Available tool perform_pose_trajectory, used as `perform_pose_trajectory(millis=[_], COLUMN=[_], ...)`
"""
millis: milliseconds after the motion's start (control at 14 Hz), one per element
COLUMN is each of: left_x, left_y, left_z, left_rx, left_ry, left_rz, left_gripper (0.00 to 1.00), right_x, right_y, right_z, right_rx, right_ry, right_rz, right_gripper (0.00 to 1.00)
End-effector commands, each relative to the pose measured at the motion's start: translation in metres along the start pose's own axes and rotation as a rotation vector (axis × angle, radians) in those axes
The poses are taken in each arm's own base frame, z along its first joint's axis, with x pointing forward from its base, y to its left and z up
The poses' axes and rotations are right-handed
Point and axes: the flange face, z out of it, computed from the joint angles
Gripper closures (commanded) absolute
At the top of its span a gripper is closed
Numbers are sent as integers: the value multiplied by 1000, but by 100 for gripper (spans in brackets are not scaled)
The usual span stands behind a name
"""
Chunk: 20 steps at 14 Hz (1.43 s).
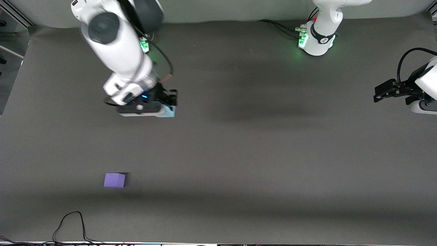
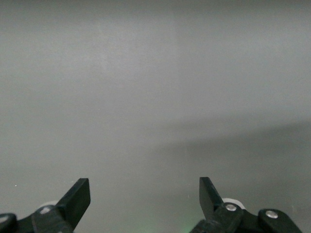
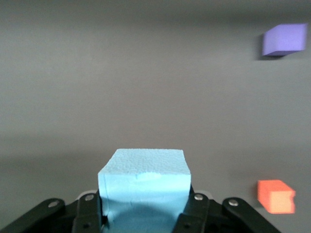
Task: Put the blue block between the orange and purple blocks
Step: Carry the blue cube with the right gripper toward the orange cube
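My right gripper (image 1: 169,105) is shut on the light blue block (image 1: 169,112), over the table toward the right arm's end. In the right wrist view the blue block (image 3: 143,179) fills the space between the jaws. The purple block (image 1: 114,180) lies on the table close to the front camera. The right wrist view shows the purple block (image 3: 285,40) and the orange block (image 3: 276,196) apart from each other, with bare table between them. The orange block is hidden in the front view. My left gripper (image 1: 385,91) waits open at the left arm's end, its jaws (image 2: 144,194) holding nothing.
A black cable (image 1: 73,222) loops on the table at the edge nearest the front camera. The left arm's base (image 1: 319,37) with its cables stands at the table's back edge. A grey mat (image 1: 259,153) covers the table.
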Motion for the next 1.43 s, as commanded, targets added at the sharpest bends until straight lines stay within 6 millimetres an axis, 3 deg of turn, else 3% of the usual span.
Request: perform_pose_trajectory(millis=[0, 143, 357, 571, 643, 714, 929, 1143, 1357], left_x=[0, 1, 0, 0, -1, -1, 0, 0, 0], left_y=[0, 2, 5, 6, 8, 10, 17, 18, 17], left_z=[-1, -1, -2, -1, -1, -1, 0, 0, 0], left_rx=[2, 9, 12, 6, 6, 6, 19, 45, 45], left_ry=[21, 23, 19, 12, 12, 12, 10, 9, 9], left_rz=[-84, -93, -87, -90, -90, -93, -89, -82, -85], left_gripper=[0, 0, 0, 0, 0, 0, 0, 0, 0], right_x=[17, 29, 46, 57, 59, 61, 65, 60, 59], right_y=[41, 106, 203, 297, 318, 333, 341, 350, 331], right_z=[-43, -64, -60, -42, -33, -22, 24, 100, 174], right_rx=[-2, 1, -10, 86, 100, 99, 94, 80, 29], right_ry=[-24, -26, -64, -92, -94, -100, -101, -82, -76], right_rz=[-17, -93, -184, -207, -218, -216, -184, -152, -169], right_gripper=[67, 67, 67, 67, 67, 67, 67, 67, 67])
